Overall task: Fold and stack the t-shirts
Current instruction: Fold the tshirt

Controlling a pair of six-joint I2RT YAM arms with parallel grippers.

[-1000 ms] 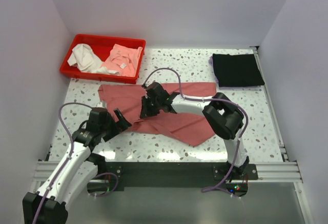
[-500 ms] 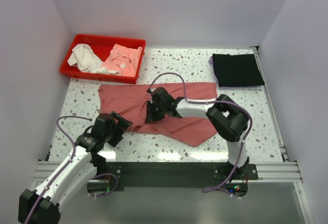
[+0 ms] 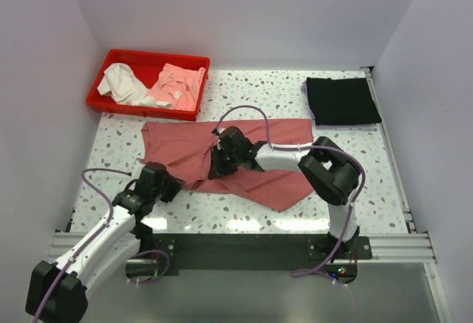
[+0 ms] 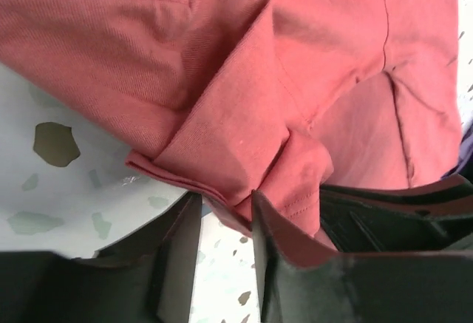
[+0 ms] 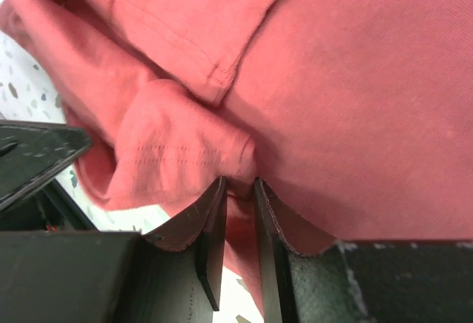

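The dusty rose-red t-shirt point(image 3: 255, 179) lies crumpled across the middle of the table. My right gripper point(image 3: 216, 164) rests on its centre. In the right wrist view that gripper point(image 5: 238, 186) is shut on a bunched fold of the rose-red cloth point(image 5: 177, 160). My left gripper point(image 3: 171, 185) is at the shirt's near left edge. Its jaws point(image 4: 225, 205) stand narrowly open astride the folded hem point(image 4: 185, 179), with table showing in the gap. The black t-shirt point(image 3: 342, 100) lies folded at the back right.
A red bin point(image 3: 118, 109) at the back left holds white point(image 3: 122, 83) and pink point(image 3: 177, 85) clothes. The speckled table point(image 3: 244, 90) has walls on three sides. The two grippers work close together over the shirt.
My left gripper has dropped onto the shirt's near left edge and its jaws have narrowed from wide open. My right gripper has dragged its fold slightly nearer and to the right.
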